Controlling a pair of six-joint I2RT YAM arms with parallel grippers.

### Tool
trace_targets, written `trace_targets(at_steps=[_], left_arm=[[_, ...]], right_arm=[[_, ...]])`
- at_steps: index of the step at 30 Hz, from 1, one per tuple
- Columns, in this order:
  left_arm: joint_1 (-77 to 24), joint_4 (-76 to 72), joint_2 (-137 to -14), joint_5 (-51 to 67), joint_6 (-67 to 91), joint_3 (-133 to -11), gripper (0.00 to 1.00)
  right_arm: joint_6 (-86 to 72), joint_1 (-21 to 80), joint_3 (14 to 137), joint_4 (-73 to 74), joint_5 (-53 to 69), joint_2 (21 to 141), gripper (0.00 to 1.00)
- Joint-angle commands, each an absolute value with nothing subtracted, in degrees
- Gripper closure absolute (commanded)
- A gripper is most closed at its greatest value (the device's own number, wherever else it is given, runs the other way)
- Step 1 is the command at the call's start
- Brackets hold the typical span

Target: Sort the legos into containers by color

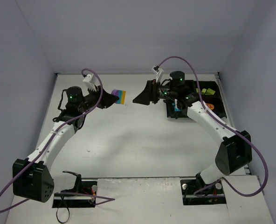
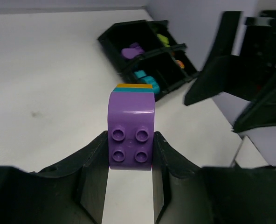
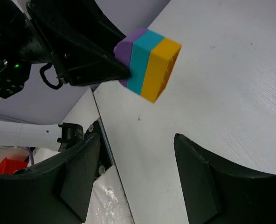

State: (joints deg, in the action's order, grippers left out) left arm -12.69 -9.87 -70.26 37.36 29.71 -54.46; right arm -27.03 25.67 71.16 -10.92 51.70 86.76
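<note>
My left gripper is shut on the purple end of a stack of three joined bricks, purple, cyan and orange, held above the table. In the left wrist view the purple brick sits between my fingers. My right gripper is open and empty, facing the stack from the right with a gap between them. The right wrist view shows the stack ahead of my open gripper. The black four-compartment tray holds purple, cyan, green and orange bricks.
The tray lies at the back right, mostly under my right arm, with green bricks showing in its far corner. White walls close the table on the left, back and right. The arm bases stand at the near edge.
</note>
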Motion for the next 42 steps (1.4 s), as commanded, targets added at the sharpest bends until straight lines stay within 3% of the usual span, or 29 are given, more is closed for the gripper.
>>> trace_targets(at_steps=[1, 7, 24, 30, 34, 42], left_arm=[[-12.7, -27.2, -66.6, 50.1, 33.3, -54.2, 1.00], [-12.7, -33.8, -63.6, 54.8, 37.8, -51.0, 1.00], [-12.7, -33.4, -62.6, 59.1, 39.6, -50.1, 1.00], [-12.7, -32.1, -63.1, 59.4, 38.9, -50.6, 1.00], [-12.7, -31.7, -63.5, 59.2, 38.5, -50.7, 1.00], [-12.6, -31.2, -64.2, 58.3, 37.2, -50.7, 1.00]], right_arm=[[-26.7, 27.9, 75.7, -19.0, 57.0, 87.7, 0.39], [-26.3, 29.4, 77.1, -21.0, 58.0, 90.3, 0.40], [-26.1, 30.4, 75.2, -28.4, 64.2, 89.0, 0.54], [-26.2, 30.6, 75.3, -28.7, 65.3, 89.2, 0.71], [-25.1, 30.4, 74.7, -27.8, 65.4, 88.8, 1.00], [-23.6, 25.9, 69.4, -26.1, 67.2, 86.3, 1.00]])
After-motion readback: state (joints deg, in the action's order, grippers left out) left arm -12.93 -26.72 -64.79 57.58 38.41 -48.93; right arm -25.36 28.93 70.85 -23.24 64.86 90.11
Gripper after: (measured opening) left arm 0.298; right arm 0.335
